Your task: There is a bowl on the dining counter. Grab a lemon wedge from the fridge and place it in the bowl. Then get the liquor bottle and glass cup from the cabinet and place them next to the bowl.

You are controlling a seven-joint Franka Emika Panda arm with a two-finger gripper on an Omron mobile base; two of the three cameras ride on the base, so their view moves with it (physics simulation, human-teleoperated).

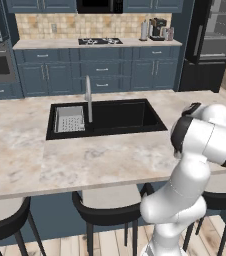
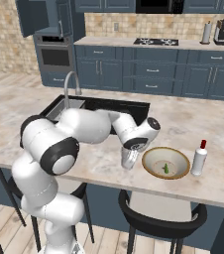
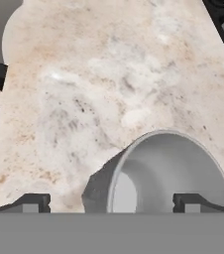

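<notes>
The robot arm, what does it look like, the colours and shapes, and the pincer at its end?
The arm is built of glossy white rounded segments, fat and tube-like, joined by dark black bands at the joints. The base column is white too. In the hand view the pincer ends in two small dark grey, blocky finger tips. No cables or markings are visible.

Home kitchen, as I see it around the black sink. The sink is set in a marble island counter. Beyond the sink: blue cabinets, gas hob, wall oven (built in). Below the sink's counter: bar stools. Right of the sink: my bowl.
</notes>
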